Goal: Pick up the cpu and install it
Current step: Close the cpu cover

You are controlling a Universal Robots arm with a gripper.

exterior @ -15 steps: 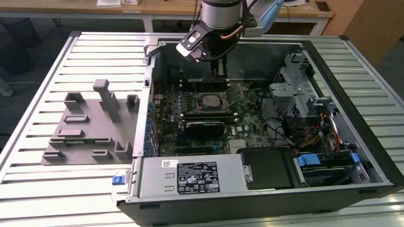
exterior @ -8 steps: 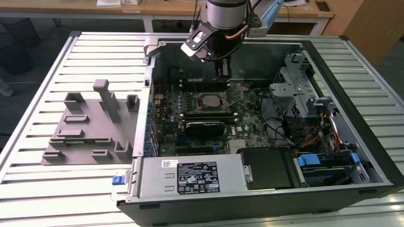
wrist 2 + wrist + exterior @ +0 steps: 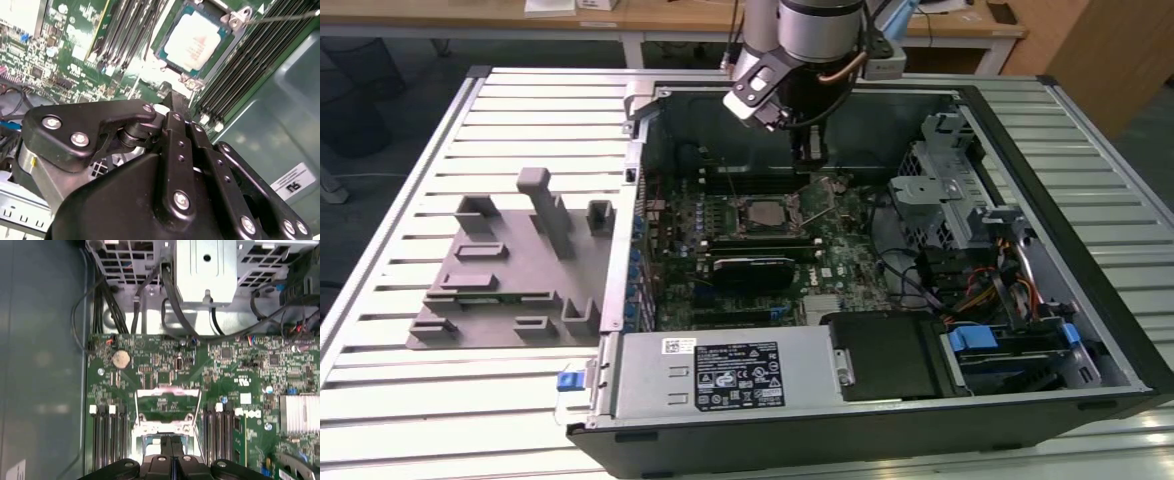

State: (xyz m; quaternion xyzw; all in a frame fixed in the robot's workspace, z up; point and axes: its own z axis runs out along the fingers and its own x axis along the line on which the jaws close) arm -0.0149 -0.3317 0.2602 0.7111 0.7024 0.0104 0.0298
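The cpu, a small square chip with a pale silver top, lies flat in the motherboard socket in the middle of the open computer case. My gripper hangs above the board, just beside the socket toward the drive cage. In both wrist views its black fingers are pressed together with nothing between them. In the second wrist view the gripper ends a short way from the chip's edge and does not touch it. The socket's metal frame stands raised.
A thin socket lever sticks out beside the chip. Memory slots flank the socket. A grey fixture block lies on the slatted table at the exterior view's left. Drive cage, cables and power supply crowd the case.
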